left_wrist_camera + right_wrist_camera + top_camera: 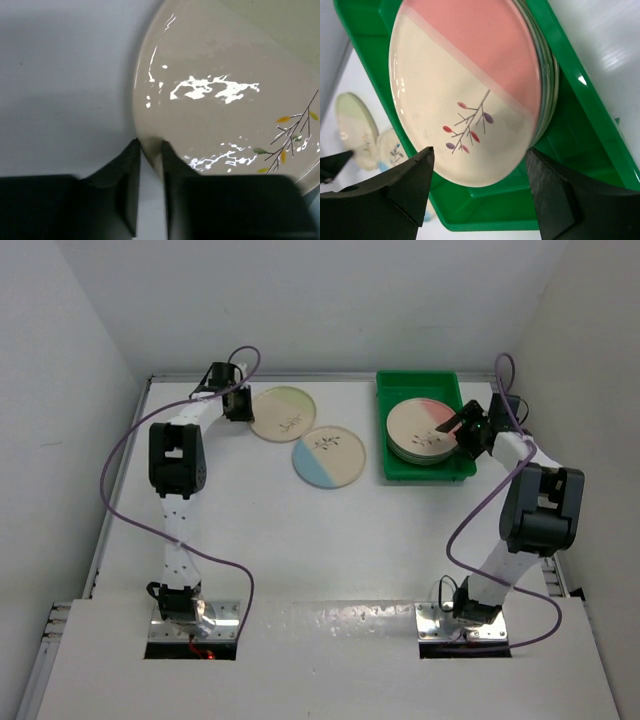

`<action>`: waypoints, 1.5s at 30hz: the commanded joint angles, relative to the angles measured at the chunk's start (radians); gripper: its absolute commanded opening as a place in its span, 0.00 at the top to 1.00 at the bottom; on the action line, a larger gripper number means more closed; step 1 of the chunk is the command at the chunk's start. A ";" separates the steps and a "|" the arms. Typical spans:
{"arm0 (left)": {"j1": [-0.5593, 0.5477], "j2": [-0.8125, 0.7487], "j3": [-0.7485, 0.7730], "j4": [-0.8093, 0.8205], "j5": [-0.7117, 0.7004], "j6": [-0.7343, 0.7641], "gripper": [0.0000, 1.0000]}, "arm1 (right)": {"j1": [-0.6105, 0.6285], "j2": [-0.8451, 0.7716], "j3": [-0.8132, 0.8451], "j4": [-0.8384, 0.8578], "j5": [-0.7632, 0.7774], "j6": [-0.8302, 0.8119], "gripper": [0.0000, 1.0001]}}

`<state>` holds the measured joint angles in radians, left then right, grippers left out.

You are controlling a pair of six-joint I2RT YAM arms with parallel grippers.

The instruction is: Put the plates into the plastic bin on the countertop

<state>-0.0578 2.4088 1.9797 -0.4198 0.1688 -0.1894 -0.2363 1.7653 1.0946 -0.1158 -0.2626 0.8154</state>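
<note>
A pale green and cream plate (283,413) lies on the white countertop (300,540) at the back left. My left gripper (238,405) (149,142) is at its left edge, jaws narrowed onto the plate's rim (150,146). A blue and cream plate (329,456) lies just right of it. The green plastic bin (470,468) (510,220) holds a stack of plates topped by a pink and cream one (420,427) (465,85). My right gripper (463,430) (480,170) hangs open at the stack's right edge, fingers either side of the top plate's rim, touching nothing.
White walls close in the countertop on the left, back and right. The bin sits against the back right corner. Purple cables loop from both arms (120,480) (470,520). The two loose plates (355,130) show small beyond the bin in the right wrist view.
</note>
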 commanded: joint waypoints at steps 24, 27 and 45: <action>0.050 -0.298 -0.605 -0.286 -0.014 0.754 0.75 | 0.658 0.009 0.205 -0.114 0.067 -0.415 0.21; 0.050 -0.287 -0.625 -0.300 0.015 0.731 0.84 | 0.696 0.072 0.229 -0.078 -0.123 -0.413 0.19; -0.020 -0.672 -0.604 -0.470 0.231 0.896 1.00 | 0.801 0.428 0.467 0.007 -0.291 -0.280 0.18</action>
<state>-0.0532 1.8420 1.3621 -0.8173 0.3195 0.6273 0.5823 2.1754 1.5043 -0.1558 -0.5323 0.5037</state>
